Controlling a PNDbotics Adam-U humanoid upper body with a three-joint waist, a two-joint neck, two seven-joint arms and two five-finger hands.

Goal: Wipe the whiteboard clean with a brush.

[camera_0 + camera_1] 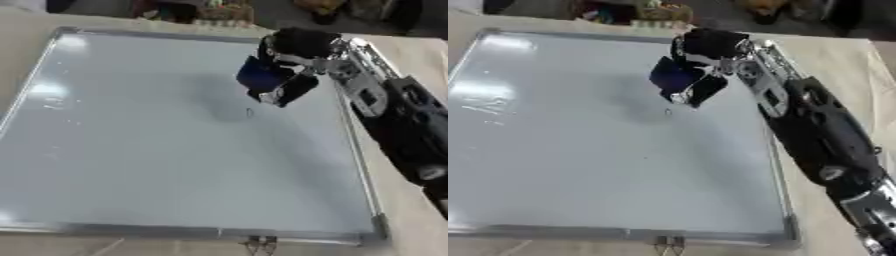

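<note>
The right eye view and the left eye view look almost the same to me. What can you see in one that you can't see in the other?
Only the right eye view follows the robot's arm down to its silver part in the lower right corner. The right eye view also shows a wider strip of table to the right of the board. Both show the whiteboard, the right hand over its upper right part with fingers curled round a dark blue brush, a small dark mark just below it, and a clip at the near edge.

A whiteboard (579,150) with a silver frame is laid flat on the bench (833,55). A dark blue brush (674,75) is held by the right hand (710,47) over the board's upper right part, beside a small dark mark (668,112).
</note>
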